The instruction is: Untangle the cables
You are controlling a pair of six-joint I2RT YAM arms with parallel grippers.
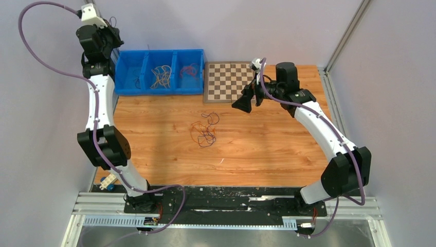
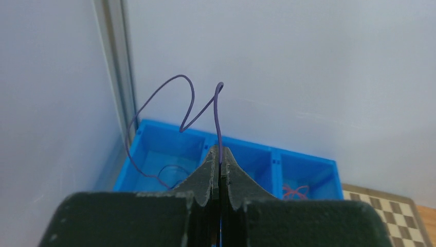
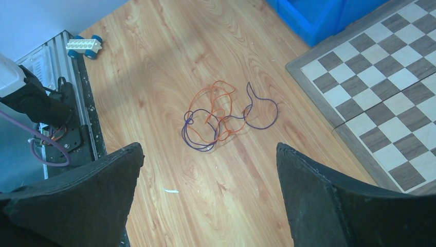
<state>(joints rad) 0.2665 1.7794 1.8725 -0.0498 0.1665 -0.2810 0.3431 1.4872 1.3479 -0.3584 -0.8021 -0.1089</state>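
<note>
The left tool is pinched shut on a thin floppy purple wire that loops up from its tips. The left arm reaches up tall at the far-left corner, above the blue plastic three-compartment bin, where pale bundled wires lie. The right tool has its jaws spread wide and holds nothing, its arm arched over beside the wooden chessboard and angled down toward a loose tangle of orange and dark purple wires lying apart from it on the wood-grain worktop.

Wood-grain tabletop w/ sheen, glossy blue plastic bin, matt blk right tool
</note>
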